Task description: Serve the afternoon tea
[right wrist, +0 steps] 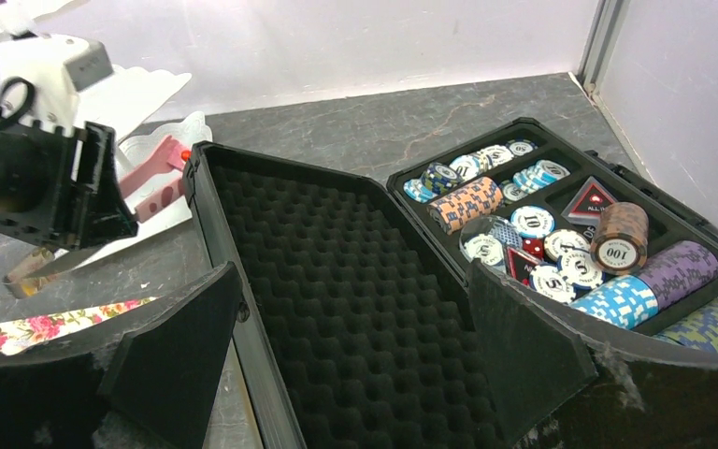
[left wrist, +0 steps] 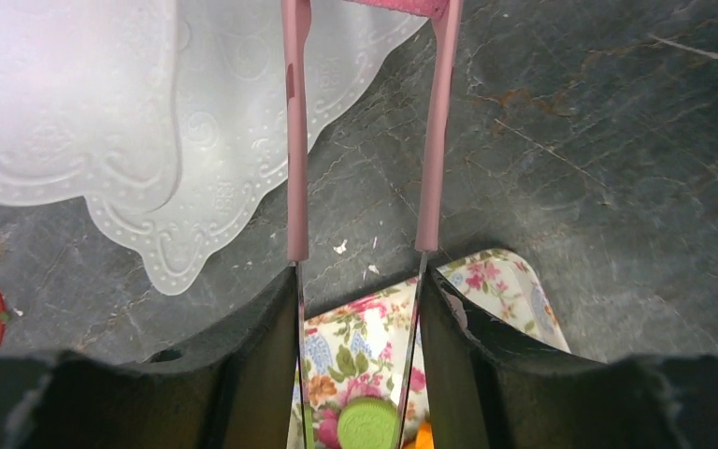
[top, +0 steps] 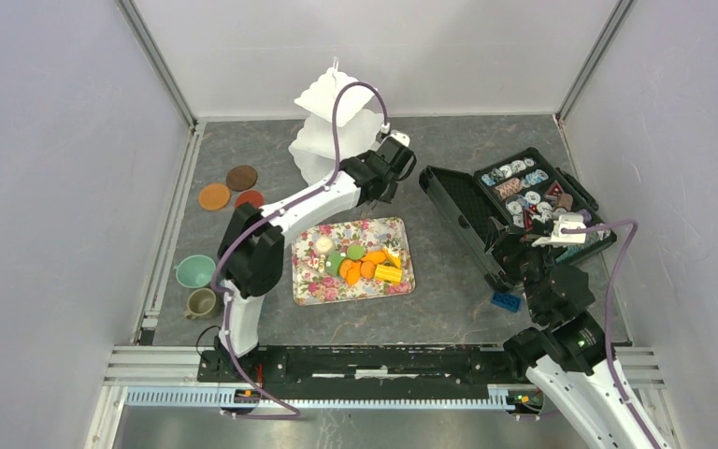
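A floral tray [top: 304, 281] in the middle holds the toy cakes [top: 366, 264]: orange, green, yellow and one white. My left gripper [top: 388, 173] hovers beyond the tray's far edge, shut on pink-handled metal tongs [left wrist: 294, 140]. The tong arms stand apart, and a green biscuit [left wrist: 366, 426] shows between them on the tray [left wrist: 514, 281]. At the left sit a teal cup [top: 194, 271], a tan cup [top: 201, 302], and brown [top: 241, 177], orange [top: 213, 196] and red [top: 250, 198] saucers. My right gripper [right wrist: 355, 346] is open above the case's foam lid, holding nothing.
A white tiered stand [top: 332, 131] rises at the back centre, its scalloped plate [left wrist: 103, 112] close beside the tongs. The open black case [top: 533, 201] of chips fills the right side, with a blue brick [top: 505, 301] in front of it. Walls enclose three sides.
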Robot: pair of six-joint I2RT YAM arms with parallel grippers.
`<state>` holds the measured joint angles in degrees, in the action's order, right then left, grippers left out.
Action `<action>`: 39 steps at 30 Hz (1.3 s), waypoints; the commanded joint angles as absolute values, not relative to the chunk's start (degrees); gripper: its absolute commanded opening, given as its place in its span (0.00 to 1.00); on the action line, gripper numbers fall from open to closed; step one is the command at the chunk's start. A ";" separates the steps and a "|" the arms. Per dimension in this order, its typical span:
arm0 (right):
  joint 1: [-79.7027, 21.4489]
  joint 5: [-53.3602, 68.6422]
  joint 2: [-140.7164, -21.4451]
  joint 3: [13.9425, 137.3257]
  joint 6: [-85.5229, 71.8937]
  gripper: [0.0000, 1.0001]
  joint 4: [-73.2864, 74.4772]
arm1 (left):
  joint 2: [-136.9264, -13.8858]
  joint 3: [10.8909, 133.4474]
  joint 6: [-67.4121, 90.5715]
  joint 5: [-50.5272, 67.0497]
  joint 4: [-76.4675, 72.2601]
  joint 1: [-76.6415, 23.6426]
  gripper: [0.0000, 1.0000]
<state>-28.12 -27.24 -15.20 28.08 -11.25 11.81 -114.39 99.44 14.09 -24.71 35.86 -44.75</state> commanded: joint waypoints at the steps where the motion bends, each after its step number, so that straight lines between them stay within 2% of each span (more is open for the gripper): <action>1: -28.39 -27.68 -14.12 30.76 -11.01 0.98 12.09 | -117.34 99.45 17.37 -28.66 28.55 -44.48 0.47; 11: -28.46 -27.80 -14.93 31.46 -10.92 0.98 12.96 | -118.72 96.88 16.70 -32.30 21.69 -42.43 0.47; 28: -28.42 -28.79 -13.91 32.61 -10.83 0.98 14.60 | -119.89 92.92 16.00 -28.83 13.86 -37.64 0.47; 39: -28.38 -28.96 -14.06 32.87 -10.66 0.98 14.29 | -121.85 94.75 16.00 -27.08 16.61 -35.98 0.57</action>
